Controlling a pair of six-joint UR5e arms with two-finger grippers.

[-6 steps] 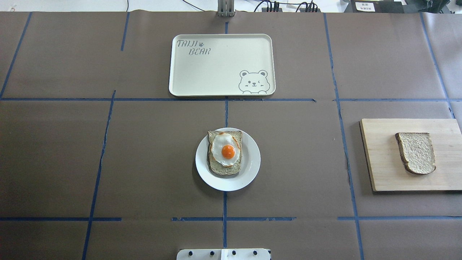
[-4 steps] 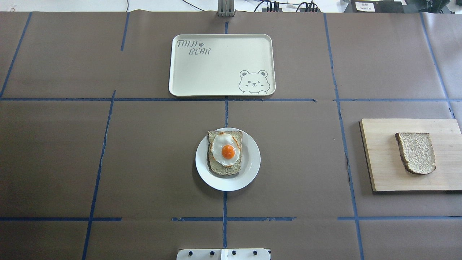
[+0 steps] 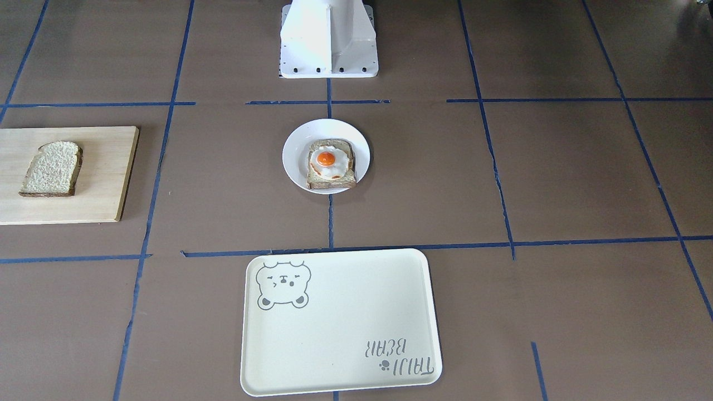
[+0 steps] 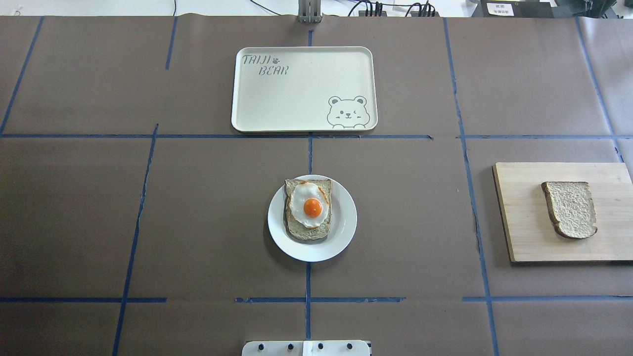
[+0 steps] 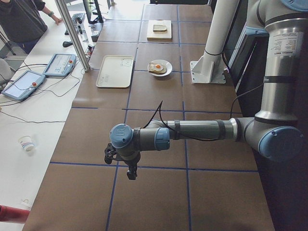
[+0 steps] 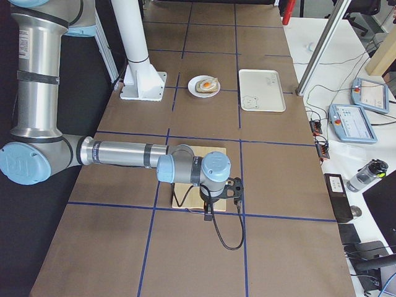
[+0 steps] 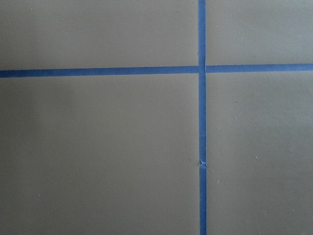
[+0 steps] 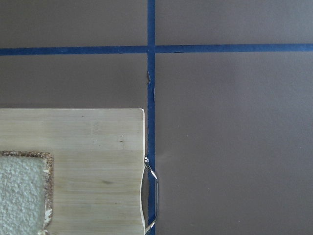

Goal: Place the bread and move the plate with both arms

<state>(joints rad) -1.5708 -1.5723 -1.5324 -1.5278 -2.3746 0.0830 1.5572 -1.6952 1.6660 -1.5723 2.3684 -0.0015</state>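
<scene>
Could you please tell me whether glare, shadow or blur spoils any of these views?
Overhead exterior: even light, sharp, with only a soft shadow at the lower-left rim of the plate. Exterior front-facing: the white base block is nearly blown out. Right wrist-mounted: the wooden board and bread are in focus. Left wrist-mounted: sharp, no glare.

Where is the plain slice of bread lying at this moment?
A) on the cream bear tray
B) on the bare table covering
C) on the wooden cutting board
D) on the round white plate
C: the plain bread slice lies flat on the wooden cutting board, while the white plate holds only the egg-topped toast.
</scene>
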